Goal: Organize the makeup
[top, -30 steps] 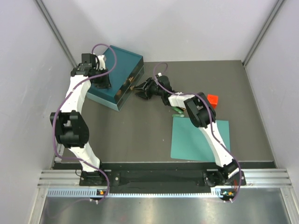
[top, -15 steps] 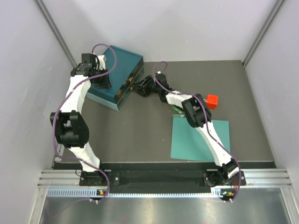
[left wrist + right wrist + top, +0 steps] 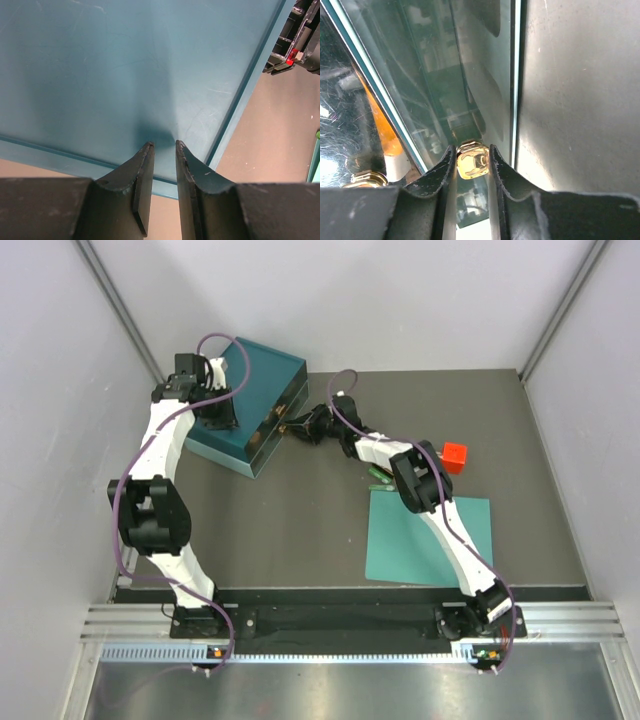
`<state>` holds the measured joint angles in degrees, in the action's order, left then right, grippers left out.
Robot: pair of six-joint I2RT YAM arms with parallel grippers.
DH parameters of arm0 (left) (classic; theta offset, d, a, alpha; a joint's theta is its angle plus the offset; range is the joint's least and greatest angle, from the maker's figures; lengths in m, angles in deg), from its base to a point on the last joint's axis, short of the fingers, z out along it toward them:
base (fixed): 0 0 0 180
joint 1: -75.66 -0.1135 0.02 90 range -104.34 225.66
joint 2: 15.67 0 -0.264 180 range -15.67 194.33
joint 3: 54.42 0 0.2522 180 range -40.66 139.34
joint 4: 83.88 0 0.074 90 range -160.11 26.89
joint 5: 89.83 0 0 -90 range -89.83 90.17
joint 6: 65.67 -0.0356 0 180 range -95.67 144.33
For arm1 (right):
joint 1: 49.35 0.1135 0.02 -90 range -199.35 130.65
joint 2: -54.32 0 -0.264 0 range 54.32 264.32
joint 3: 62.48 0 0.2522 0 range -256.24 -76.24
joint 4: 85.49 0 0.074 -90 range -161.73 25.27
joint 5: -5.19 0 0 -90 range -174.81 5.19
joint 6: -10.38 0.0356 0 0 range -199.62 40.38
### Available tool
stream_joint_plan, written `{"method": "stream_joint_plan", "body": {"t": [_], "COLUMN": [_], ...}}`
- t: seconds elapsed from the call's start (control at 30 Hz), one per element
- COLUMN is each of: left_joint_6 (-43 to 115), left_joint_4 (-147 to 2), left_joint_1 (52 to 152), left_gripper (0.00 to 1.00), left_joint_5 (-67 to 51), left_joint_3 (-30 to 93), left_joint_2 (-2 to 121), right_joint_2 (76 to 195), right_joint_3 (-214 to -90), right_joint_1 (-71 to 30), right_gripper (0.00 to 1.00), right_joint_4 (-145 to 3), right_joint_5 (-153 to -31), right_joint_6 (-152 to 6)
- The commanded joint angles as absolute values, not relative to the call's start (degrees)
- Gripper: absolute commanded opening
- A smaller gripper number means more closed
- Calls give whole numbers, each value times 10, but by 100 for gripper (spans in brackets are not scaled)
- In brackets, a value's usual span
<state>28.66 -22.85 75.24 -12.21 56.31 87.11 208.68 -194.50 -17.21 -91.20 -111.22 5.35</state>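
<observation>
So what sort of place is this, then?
Probably a robot test cell: a left arm and right arm bolted to a metal rail, with plain grey walls closing it in.

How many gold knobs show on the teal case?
2. One drawer knob sits between the right gripper's fingers; the other knob is at the lower left of the right wrist view. More may be hidden.

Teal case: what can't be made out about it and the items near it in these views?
- Contents of the case: overhead view, the lid and left arm cover them.
- Green tubes: overhead view, partly under the right arm.
</observation>
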Motion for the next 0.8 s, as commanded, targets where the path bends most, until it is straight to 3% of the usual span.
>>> {"method": "stream_joint_plan", "body": {"t": [0.0,0.77], "left_joint_6": [279,283], "left_joint_4": [-125,-127], "left_joint_1": [754,755], "left_gripper": [30,30], "left_joint_5": [-101,-104], "left_joint_3": [541,542], "left_joint_2": [919,922], "right_joint_2": [2081,1964], "right_joint_3": [-1961,-1885], "right_joint_1": [-169,-232], "right_gripper": [1,0], "right_joint_4": [-864,-666], "right_joint_5": [-1092,-1112], "right_joint_6": [21,-187]}}
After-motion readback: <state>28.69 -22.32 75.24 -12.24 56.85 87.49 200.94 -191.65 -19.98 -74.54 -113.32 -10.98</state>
